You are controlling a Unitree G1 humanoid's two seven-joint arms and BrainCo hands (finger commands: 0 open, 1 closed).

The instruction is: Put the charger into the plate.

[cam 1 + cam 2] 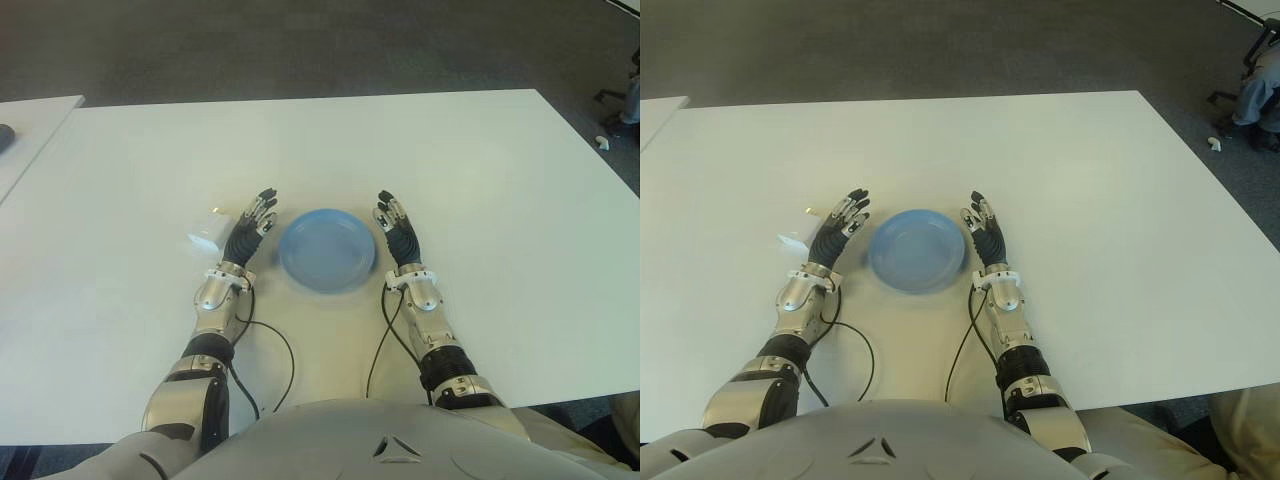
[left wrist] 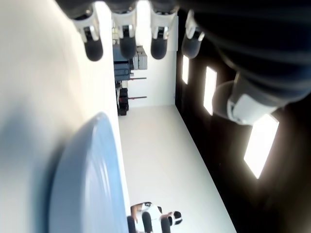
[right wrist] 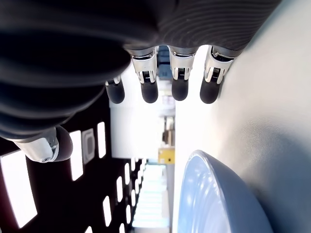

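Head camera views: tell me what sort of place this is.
Probably an office or lab: a large white table on grey carpet, a second table alongside, and a chair base at the far right.

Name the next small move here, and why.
Probably the left hand should shift outward onto the charger and close on it. The charger lies on the table just left of that open hand, outside the plate. The right hand shows open on the plate's right, farther from the charger.

One white charger [image 1: 208, 231], one blue plate [image 1: 327, 250], two robot hands — left [image 1: 249, 226], right [image 1: 395, 226] — one white table [image 1: 480, 190].
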